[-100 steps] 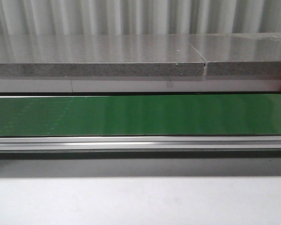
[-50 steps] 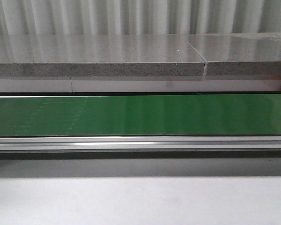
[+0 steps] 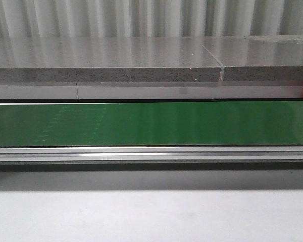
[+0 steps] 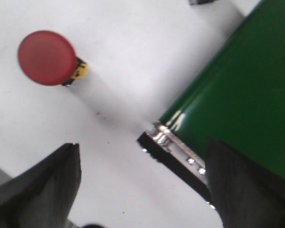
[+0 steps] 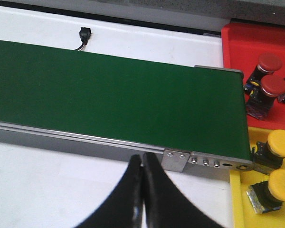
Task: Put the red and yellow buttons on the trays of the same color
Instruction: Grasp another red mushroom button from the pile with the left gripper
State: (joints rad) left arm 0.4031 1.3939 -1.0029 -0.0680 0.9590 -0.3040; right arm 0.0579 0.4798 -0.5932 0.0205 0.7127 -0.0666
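A red button (image 4: 47, 58) with a yellow and black base lies on the white table in the left wrist view, well ahead of my open left gripper (image 4: 142, 156), whose fingers hold nothing. In the right wrist view my right gripper (image 5: 143, 159) is shut with nothing in it, just short of the belt's metal rail. Past the belt's end stands a red tray (image 5: 237, 40) holding two red buttons (image 5: 269, 63), and beside it a yellow tray (image 5: 236, 199) holding two yellow buttons (image 5: 281, 143). Neither gripper shows in the front view.
A green conveyor belt (image 3: 151, 123) with an aluminium rail (image 3: 151, 153) runs across the front view, a grey stone ledge (image 3: 106, 65) behind it. The belt's end corner (image 4: 175, 142) lies near my left fingers. A small black connector (image 5: 84, 34) sits beyond the belt.
Faint marks on the green belt have drifted to the right. Nothing else differs in the front view.
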